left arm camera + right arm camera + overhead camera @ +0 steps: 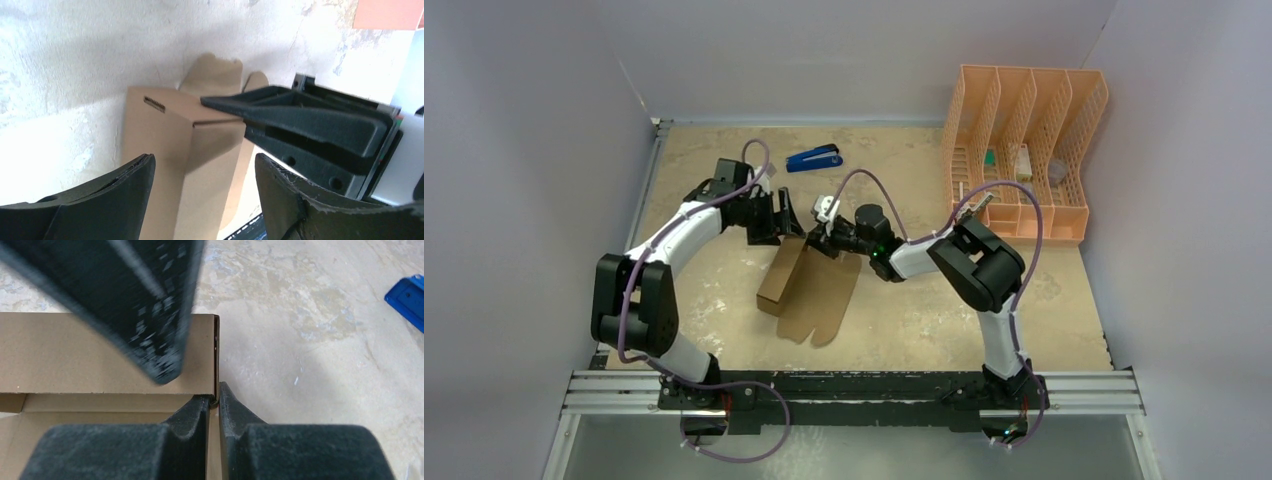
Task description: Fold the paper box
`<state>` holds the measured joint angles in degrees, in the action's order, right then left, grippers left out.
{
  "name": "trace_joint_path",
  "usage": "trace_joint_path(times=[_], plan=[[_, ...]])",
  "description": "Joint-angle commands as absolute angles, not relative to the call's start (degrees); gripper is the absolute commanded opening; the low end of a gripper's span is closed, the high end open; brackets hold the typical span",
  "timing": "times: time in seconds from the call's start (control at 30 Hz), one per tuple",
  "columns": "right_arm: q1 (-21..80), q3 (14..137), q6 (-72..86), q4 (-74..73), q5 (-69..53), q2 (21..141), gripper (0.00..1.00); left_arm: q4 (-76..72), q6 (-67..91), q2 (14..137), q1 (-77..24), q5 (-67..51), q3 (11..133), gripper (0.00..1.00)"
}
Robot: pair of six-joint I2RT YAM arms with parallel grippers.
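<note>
The paper box (809, 290) is plain brown cardboard lying mid-table, partly folded, with one long wall raised and rounded flaps flat toward the near side. My right gripper (821, 238) is at its far end; in the right wrist view it (214, 399) is shut on the thin end edge of the box's upright wall (75, 350). My left gripper (784, 218) hovers just beyond the same far end, open. In the left wrist view its fingers (135, 180) stand wide apart over the box (165, 125) without touching it, and the right gripper's finger (300, 120) reaches in from the right.
A blue stapler (814, 158) lies behind the grippers on the table. A peach-orange mesh file organizer (1024, 150) stands at the back right. Grey walls close in the table on the left, back and right.
</note>
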<state>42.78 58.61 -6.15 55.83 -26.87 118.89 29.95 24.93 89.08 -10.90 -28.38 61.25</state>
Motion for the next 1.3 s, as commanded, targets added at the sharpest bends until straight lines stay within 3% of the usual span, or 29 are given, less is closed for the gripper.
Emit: trace_joint_path(times=[0.0,0.27,0.57,0.87,1.27], plan=[[44.28,54.09,-6.49,56.84,-19.08,112.9,0.05,27.43,22.63,90.61,-10.9,-29.79,65.05,0.72],[45.83,50.62,-5.65,56.69,-8.3,111.65,0.05,20.06,26.44,96.33,-11.37,-39.32,64.85,0.71],[48.68,51.87,-2.29,56.31,2.63,112.36,0.1,21.6,26.31,98.59,-12.22,-41.03,65.93,0.69],[48.69,51.83,-4.45,51.07,2.18,109.37,0.38,30.96,22.64,96.24,-10.18,-25.44,71.34,0.69],[48.6,46.9,-2.1,40.72,2.99,96.47,0.62,41.55,18.5,85.62,-11.55,-5.93,74.32,0.72]])
